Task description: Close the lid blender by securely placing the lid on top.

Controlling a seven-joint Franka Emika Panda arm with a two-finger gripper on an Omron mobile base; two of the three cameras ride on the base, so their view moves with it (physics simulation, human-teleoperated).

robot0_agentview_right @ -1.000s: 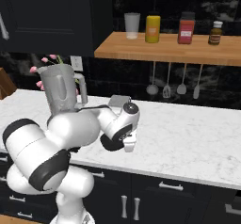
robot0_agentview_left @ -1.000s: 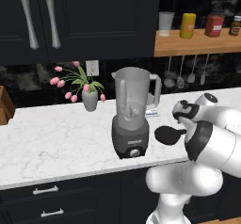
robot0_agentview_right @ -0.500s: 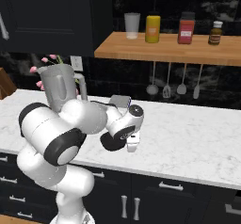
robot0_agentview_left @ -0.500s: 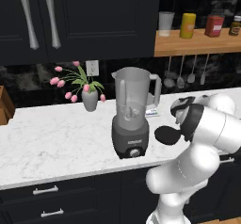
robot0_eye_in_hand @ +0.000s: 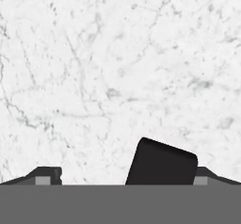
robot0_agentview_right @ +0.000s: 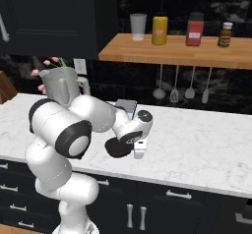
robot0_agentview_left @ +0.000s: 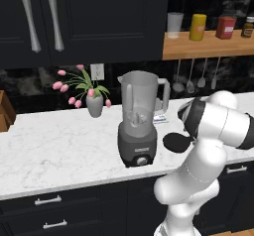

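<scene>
The blender point(robot0_agentview_left: 138, 131) stands on the white marble counter point(robot0_agentview_left: 59, 150), its tall grey jar open at the top. In the right base view its jar point(robot0_agentview_right: 60, 82) peeks out behind my arm. To the blender's right the black lid point(robot0_agentview_left: 175, 142) lies low at the counter, and it shows as a dark disc point(robot0_agentview_right: 117, 148) beside my hand. My gripper point(robot0_agentview_right: 139, 152) points down at the lid's edge. In the hand view the gripper point(robot0_eye_in_hand: 126, 177) is open, and the lid's tab point(robot0_eye_in_hand: 162, 163) sits between the fingers, close to the right one.
A grey vase of pink tulips point(robot0_agentview_left: 94, 103) stands left of the blender. A wooden shelf point(robot0_agentview_right: 177, 56) holds a cup and jars, with utensils point(robot0_agentview_right: 173, 94) hanging under it. A small flat object point(robot0_agentview_right: 126, 105) lies behind my arm. Bare marble point(robot0_agentview_right: 206, 144) stretches to the right.
My arm's elbow has swung up and round while the hand has stayed by the lid, a touch lower. Lid and blender have not moved.
</scene>
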